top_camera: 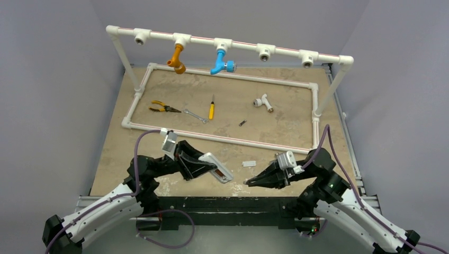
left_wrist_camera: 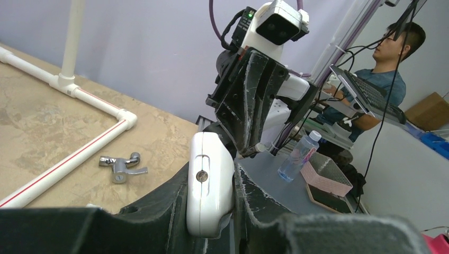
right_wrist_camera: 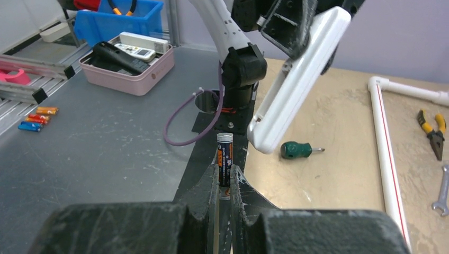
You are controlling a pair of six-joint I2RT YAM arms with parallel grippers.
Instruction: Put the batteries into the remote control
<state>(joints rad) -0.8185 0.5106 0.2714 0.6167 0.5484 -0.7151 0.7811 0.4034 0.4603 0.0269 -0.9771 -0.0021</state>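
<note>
Right gripper (right_wrist_camera: pixel 224 185): closed narrow on one battery (right_wrist_camera: pixel 225 156), a slim dark cylinder with orange print, its long axis pointing straight out past the fingertips. Left gripper (left_wrist_camera: pixel 212 198): clamped across the remote control (left_wrist_camera: pixel 210 185), a smooth white plastic oblong held tilted above the surface (top_camera: pixel 296 132). The remote lies just ahead of the battery tip, near but apart. Second battery (top_camera: pixel 242 123): loose on the surface, well apart.

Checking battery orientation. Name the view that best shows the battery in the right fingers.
Right wrist view: the battery sticks out between the fingers, close-up, label visible. Top external shows at most a speck there; in the left wrist view I cannot make it out.
</note>
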